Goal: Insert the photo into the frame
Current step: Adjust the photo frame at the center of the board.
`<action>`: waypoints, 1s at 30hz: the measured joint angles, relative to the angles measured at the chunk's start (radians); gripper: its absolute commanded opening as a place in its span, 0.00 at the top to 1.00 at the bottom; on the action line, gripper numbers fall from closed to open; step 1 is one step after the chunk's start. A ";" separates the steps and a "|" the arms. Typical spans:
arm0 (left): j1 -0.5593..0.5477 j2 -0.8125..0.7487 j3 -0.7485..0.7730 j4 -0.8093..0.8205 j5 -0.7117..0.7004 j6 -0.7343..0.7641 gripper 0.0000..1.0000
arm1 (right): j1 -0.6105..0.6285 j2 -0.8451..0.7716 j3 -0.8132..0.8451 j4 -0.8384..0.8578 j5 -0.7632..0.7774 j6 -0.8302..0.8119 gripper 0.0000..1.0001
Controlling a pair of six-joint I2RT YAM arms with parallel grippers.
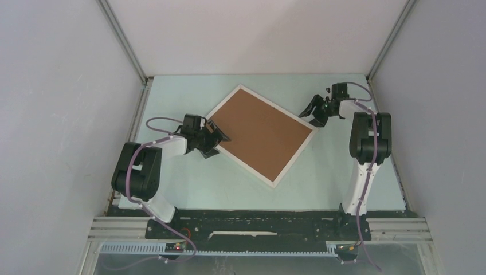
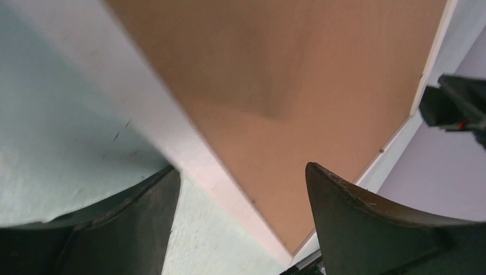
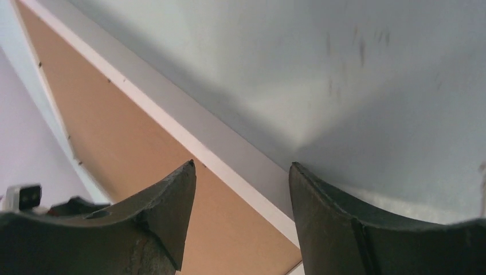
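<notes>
Top external view: frame [image 1: 273,183] is lying centre, brown backing board [image 1: 261,134] filling it, photo unseen; left gripper [image 1: 218,138] and right gripper [image 1: 313,117] hovering open, empty.

The backing board [image 2: 298,80] covers everything inside the frame [image 2: 175,137] — both run off the wrist pictures' edges, and the left view is blurred.

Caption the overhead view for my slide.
Left fingers and right fingers, open, at opposite edges of a thin white rectangular frame filled by a brown board.
</notes>
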 measured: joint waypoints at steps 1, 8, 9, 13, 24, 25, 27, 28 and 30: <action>0.000 0.016 0.017 -0.001 0.000 0.001 0.14 | 0.000 -0.016 -0.046 0.029 -0.006 0.010 0.31; 0.013 0.104 0.153 -0.083 -0.021 0.039 0.14 | -0.002 -0.317 -0.466 0.142 0.013 0.050 0.31; 0.014 0.117 0.176 -0.097 -0.027 0.052 0.14 | 0.005 -0.366 -0.519 0.148 0.018 0.055 0.31; 0.018 0.158 0.255 -0.148 -0.055 0.114 0.13 | 0.068 -0.565 -0.720 0.157 0.030 0.068 0.29; 0.169 0.137 0.367 -0.292 -0.024 0.232 0.13 | 0.161 -0.617 -0.696 0.135 0.044 0.058 0.24; 0.186 0.140 0.400 -0.315 -0.025 0.246 0.15 | 0.161 -0.586 -0.657 0.144 0.053 0.058 0.24; 0.200 0.151 0.460 -0.345 -0.026 0.269 0.19 | 0.161 -0.523 -0.585 0.166 0.074 0.058 0.27; 0.200 0.163 0.496 -0.353 -0.026 0.280 0.21 | 0.162 -0.489 -0.549 0.185 0.085 0.058 0.29; 0.196 0.192 0.557 -0.360 -0.027 0.301 0.23 | 0.167 -0.416 -0.478 0.216 0.108 0.059 0.32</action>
